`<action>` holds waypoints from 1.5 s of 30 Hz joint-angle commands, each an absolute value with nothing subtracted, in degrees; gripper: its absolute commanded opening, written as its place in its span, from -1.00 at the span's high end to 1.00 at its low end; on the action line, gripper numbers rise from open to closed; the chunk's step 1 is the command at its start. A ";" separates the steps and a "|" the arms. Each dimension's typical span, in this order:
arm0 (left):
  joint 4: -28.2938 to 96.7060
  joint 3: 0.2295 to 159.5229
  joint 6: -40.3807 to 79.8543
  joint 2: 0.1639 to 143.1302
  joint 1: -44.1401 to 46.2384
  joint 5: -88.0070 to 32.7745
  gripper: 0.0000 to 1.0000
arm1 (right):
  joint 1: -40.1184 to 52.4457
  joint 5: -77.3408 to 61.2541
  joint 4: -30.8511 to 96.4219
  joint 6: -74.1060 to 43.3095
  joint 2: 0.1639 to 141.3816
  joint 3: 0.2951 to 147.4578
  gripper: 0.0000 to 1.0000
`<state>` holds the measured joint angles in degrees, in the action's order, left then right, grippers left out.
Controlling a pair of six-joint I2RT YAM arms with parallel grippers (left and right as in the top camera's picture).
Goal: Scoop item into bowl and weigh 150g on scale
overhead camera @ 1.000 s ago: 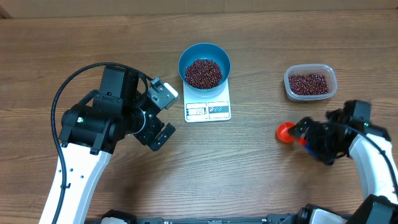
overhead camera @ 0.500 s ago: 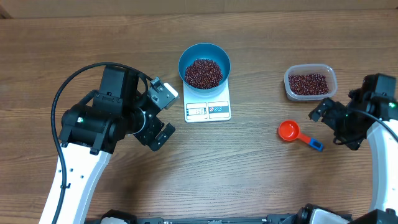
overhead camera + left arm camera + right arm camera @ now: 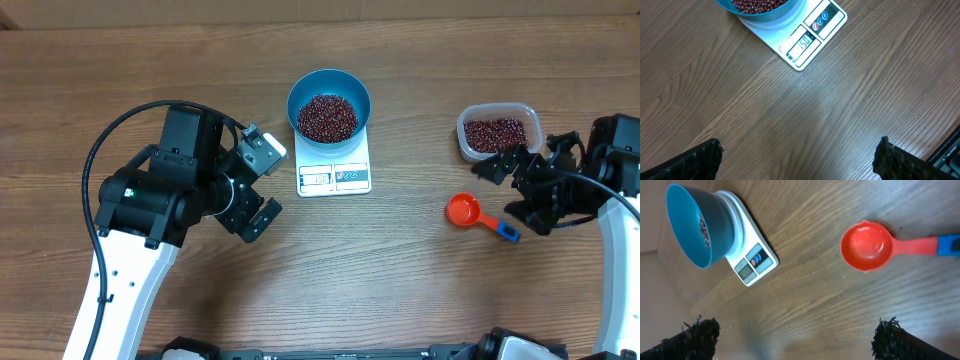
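The round, deep bright-blue bowl (image 3: 329, 80) stood on the flat white square scale (image 3: 335, 178) near the middle of the wooden tabletop's (image 3: 400, 270) far edge, containing small dark red-brown beans (image 3: 327, 117). Left gripper (image 3: 265, 185) and right gripper (image 3: 508, 192) fingers were spread wide, gripping nothing.

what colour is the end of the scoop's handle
Blue, on an otherwise orange-red scoop; clearest in the right wrist view.

Overhead top-down, both wrists see scale (image 3: 807, 39)
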<state>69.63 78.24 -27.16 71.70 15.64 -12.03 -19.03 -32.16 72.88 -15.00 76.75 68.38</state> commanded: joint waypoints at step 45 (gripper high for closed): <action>69.63 78.37 -26.57 71.92 15.40 -13.13 -0.99 | -15.33 -28.05 74.32 1.41 49.93 67.51 -1.00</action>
<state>69.63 78.24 -27.16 71.70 15.64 -12.03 -15.70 -28.80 74.52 0.49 53.45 68.29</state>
